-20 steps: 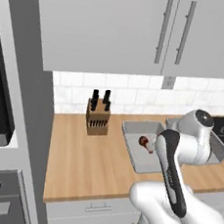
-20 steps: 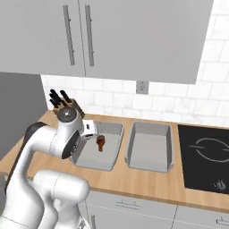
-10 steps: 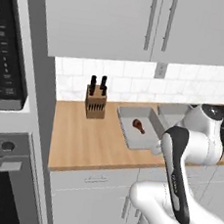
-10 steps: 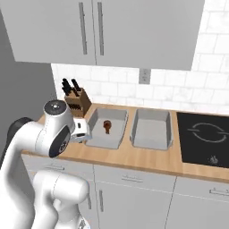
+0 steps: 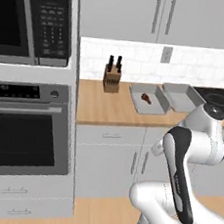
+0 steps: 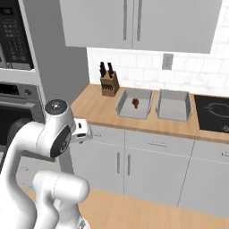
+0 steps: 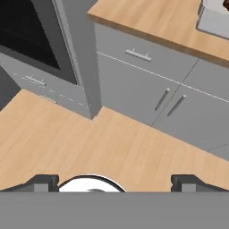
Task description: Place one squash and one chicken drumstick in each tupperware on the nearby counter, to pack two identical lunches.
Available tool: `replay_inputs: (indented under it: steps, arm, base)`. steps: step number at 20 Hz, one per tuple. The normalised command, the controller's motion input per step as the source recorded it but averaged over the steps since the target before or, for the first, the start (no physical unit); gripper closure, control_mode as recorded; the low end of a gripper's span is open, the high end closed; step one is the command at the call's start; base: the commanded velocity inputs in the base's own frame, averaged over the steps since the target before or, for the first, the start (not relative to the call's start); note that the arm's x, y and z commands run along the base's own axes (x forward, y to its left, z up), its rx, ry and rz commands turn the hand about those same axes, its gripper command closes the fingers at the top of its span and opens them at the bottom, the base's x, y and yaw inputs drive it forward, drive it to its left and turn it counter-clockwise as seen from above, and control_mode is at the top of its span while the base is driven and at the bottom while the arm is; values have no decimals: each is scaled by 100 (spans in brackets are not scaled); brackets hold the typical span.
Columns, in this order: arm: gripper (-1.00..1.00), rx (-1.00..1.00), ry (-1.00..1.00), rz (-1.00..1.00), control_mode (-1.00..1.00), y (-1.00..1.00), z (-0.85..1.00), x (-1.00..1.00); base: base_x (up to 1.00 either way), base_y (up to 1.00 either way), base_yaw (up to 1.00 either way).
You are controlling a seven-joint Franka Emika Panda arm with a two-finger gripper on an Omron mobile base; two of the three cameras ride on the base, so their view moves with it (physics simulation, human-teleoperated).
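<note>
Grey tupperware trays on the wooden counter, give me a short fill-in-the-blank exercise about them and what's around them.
1. The dark reddish-brown chicken drumstick lies in the grey tupperware tray nearer the ____ block.
2. The other grey tupperware tray holds ____.
3. That tray sits between the first tray and the black ____.
4. The gripper is ____, pointing at the floor.

Missing words: knife; nothing; stovetop; open
</note>
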Motion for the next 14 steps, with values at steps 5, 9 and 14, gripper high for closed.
replay_inputs:
  steps: [5, 9, 14]
  arm:
    - [-100, 0, 0, 0, 100, 0, 0, 0]
    - [-100, 0, 0, 0, 100, 0, 0, 0]
    - [-100, 0, 0, 0, 100, 0, 0, 0]
  base:
    - [-100, 98, 13]
    - [-95, 99, 40]
    - [-56, 100, 44]
